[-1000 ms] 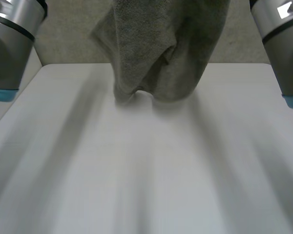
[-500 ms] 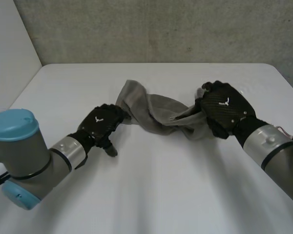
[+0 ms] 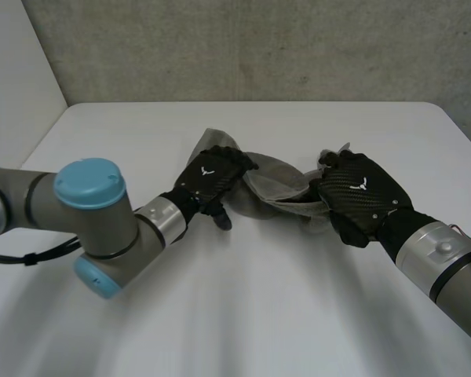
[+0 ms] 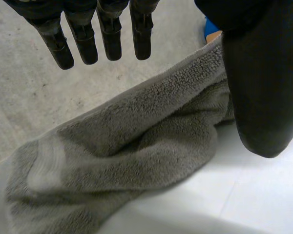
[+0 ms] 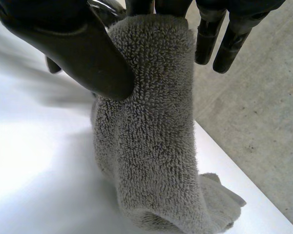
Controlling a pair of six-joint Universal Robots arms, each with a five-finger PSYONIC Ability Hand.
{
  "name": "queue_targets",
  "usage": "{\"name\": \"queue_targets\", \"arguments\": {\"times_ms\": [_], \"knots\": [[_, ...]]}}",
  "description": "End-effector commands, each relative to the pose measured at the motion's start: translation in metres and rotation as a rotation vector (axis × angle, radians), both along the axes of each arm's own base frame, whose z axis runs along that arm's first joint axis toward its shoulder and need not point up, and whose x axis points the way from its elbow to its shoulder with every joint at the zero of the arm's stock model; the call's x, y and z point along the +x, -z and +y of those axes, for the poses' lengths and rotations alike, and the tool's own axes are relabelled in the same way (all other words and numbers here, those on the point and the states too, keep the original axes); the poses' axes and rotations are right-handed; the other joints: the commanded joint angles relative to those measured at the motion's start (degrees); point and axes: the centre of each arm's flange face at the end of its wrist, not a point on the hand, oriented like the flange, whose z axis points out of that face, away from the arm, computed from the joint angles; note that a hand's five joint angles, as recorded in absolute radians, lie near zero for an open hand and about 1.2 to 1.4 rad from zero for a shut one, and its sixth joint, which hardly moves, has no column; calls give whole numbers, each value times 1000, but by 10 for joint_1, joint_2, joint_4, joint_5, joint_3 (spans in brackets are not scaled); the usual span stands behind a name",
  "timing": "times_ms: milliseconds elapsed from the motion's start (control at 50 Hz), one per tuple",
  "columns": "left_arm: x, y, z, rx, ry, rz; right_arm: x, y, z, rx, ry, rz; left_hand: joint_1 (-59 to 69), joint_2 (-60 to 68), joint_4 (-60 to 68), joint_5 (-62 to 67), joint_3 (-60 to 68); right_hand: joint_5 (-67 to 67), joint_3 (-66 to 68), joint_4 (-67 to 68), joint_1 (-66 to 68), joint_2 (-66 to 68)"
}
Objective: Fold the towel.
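**Towel bunched between both hands, one end gripped**

Head view: the grey towel (image 3: 271, 182) is seen bunched on the white table (image 3: 259, 306), strung between the hands. One end is covered by the left hand (image 3: 212, 174). The other end is gathered up in the right hand (image 3: 359, 195).

Left wrist view: the left hand (image 4: 111, 36) is held with fingers straight and spread, so nothing is gripped. The towel (image 4: 136, 146) is laid out under the palm.

Right wrist view: a thick fold of towel (image 5: 151, 122) is pinched between the thumb and fingers of the right hand (image 5: 78, 44), with the rest draped down to the table (image 5: 29, 156) below the palm.
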Motion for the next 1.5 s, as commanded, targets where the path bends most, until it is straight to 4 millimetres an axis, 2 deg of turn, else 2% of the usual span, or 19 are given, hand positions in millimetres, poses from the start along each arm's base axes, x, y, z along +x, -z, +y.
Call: {"name": "queue_targets", "arguments": {"times_ms": [20,140,180,220,320,460,580,720,820,920,1040,1160,1220,1260,1320,1360,1380,1420,1500], "knots": [[-15,12,-15,-11,17,18,5,2,7,7,-26,3,-61,-31,-32,-15,-26,38,-19,-30,41,46],[-24,23,-26,-27,29,22,6,3,9,9,-29,4,-2,28,-32,44,-26,38,-19,-30,41,46],[-25,26,-29,-33,26,25,5,2,9,9,-27,3,95,126,-32,141,-26,38,-19,-30,41,46],[-27,29,-34,-52,18,33,5,1,8,7,-22,3,404,435,-32,451,-26,38,-19,-30,41,46],[-26,24,-42,-93,-1,52,0,-7,9,3,-7,1,614,645,-32,661,-26,38,-19,-30,41,46],[-15,13,-53,-124,-101,52,-9,-20,11,23,20,8,615,645,-32,661,-26,38,-19,-30,41,46],[26,-5,-63,-151,-212,-19,-26,-18,-3,60,98,29,615,645,-32,661,-26,38,-19,-30,41,46],[49,-2,-18,-4,-203,-145,-23,-5,-6,136,88,66,615,645,-32,661,-26,38,-19,-30,41,46],[70,-18,38,167,-177,-232,-18,-11,-4,118,65,69,615,645,-32,661,-26,38,-19,-30,41,46],[79,-26,55,204,-182,-250,-7,-23,-4,71,28,56,615,645,-32,661,-26,38,-19,-30,41,46],[79,-37,40,128,-204,-213,16,-23,-14,53,-29,58,615,645,-32,661,-26,8,-19,-30,12,17],[70,-56,-16,-61,-257,-113,49,-44,-43,-109,-46,2,615,645,-32,661,-26,25,-19,-30,29,33],[61,-81,-44,-179,-281,-45,55,-60,-53,-195,-36,-41,615,645,-32,661,-26,25,-19,-30,29,33],[54,-114,-56,-289,-307,10,58,-104,-68,-378,25,-160,615,645,-32,661,-26,27,-19,-30,30,35],[54,-132,-61,-331,-338,46,52,-154,-68,-548,93,-324,615,645,-32,661,-26,25,-19,-30,29,33],[59,-187,-55,-463,-389,153,46,-175,-66,-622,121,-395,615,645,-32,661,-26,25,-19,-30,29,33],[59,-188,-55,-464,-389,154,42,-189,-62,-670,129,-448,615,645,-32,661,-26,25,-19,-30,29,33],[73,-241,-35,-611,-421,261,39,-194,-57,-692,126,-460,615,645,-32,661,-26,25,-19,-30,29,33],[81,-260,-18,-701,-422,307,37,-181,-51,-636,110,-418,615,645,-32,661,-26,23,-19,-30,27,32]]}}
